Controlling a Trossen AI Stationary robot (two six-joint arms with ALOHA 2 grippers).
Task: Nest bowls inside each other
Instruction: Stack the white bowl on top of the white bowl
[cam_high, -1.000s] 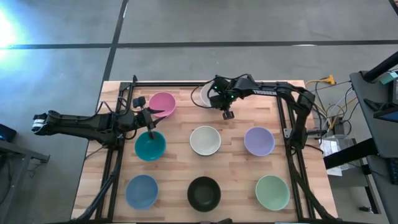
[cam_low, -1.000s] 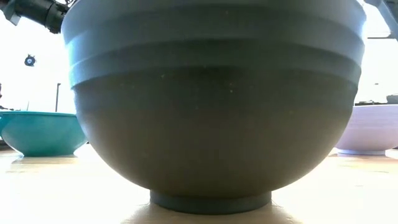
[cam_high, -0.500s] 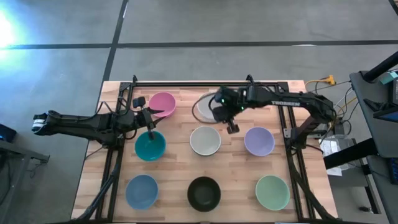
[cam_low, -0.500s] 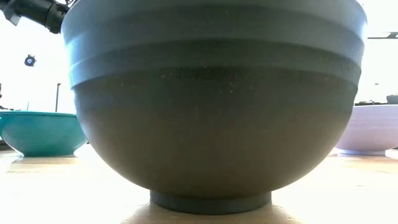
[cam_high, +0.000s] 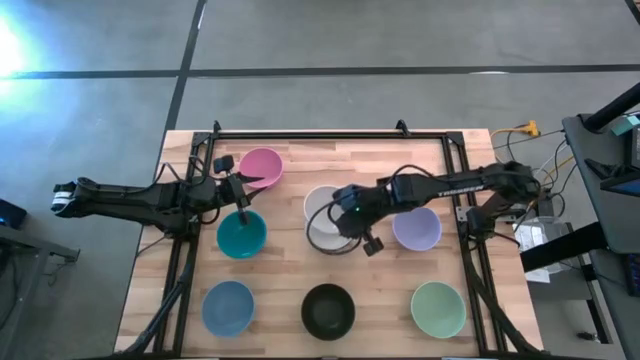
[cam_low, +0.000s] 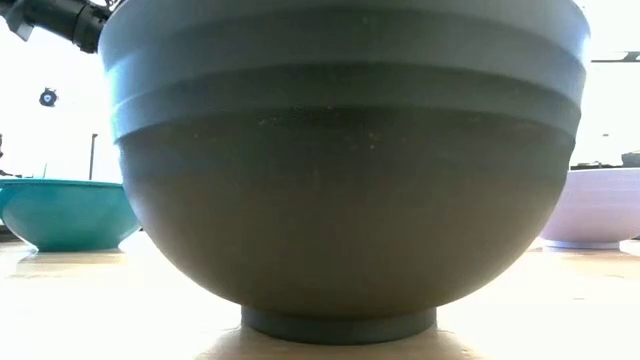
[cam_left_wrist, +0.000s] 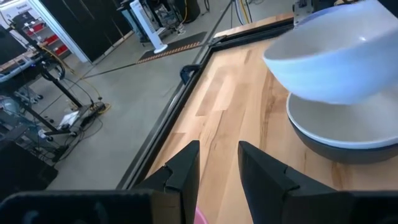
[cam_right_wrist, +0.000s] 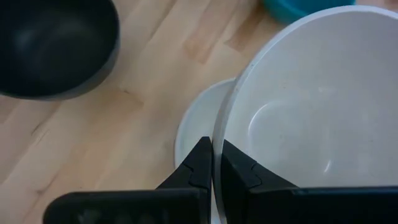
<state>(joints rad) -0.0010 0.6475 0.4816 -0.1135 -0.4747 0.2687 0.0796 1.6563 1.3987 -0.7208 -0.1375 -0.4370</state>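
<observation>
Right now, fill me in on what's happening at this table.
The right pincer is shut on the rim of a white bowl and holds it just above a second white bowl at the middle of the table, about to nest it. The left pincer waits, open, by the edge of the pink bowl, next to the teal one. The lavender, blue, black and green bowls sit apart, untouched.

This was a robotics lab or workshop: a butcher-block worktop (cam_high: 300, 170) in a black metal frame (cam_high: 330, 133) stood on a grey concrete floor (cam_high: 350, 40), with loose cables (cam_high: 530, 185) beside it and equipment racks (cam_left_wrist: 31, 37) beyond.
</observation>
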